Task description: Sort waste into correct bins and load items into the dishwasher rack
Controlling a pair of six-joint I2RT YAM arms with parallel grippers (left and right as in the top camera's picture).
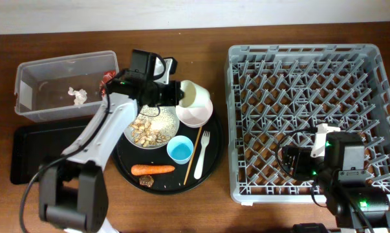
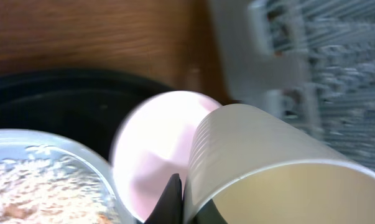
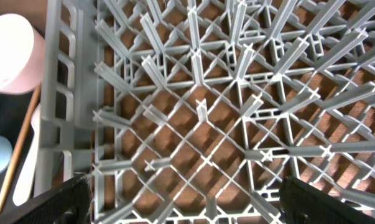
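My left gripper (image 1: 174,94) (image 2: 183,202) is shut on the wall of the small white cup (image 1: 189,93) (image 2: 268,165) and holds it tilted above the pale pink bowl (image 1: 195,114) (image 2: 155,144). The white plate (image 1: 153,127) (image 2: 81,155) carries rice and beige scraps. The light blue cup (image 1: 180,150), chopsticks (image 1: 196,153), fork (image 1: 204,153), carrot (image 1: 152,170) and brown lump (image 1: 146,182) lie on the round black tray. The clear tub (image 1: 46,71) holds the napkin (image 1: 78,96); the red wrapper (image 1: 107,79) is at its right end. My right gripper (image 1: 290,162) (image 3: 187,205) is open and empty over the grey dishwasher rack (image 1: 311,58) (image 3: 199,118).
The flat black tray (image 1: 43,152) lies in front of the clear tub. The round black tray (image 1: 123,162) sits between the tub and the rack. The right wrist view shows the bowl (image 3: 13,53), fork (image 3: 28,168) and a chopstick (image 3: 19,149) beyond the rack's left wall.
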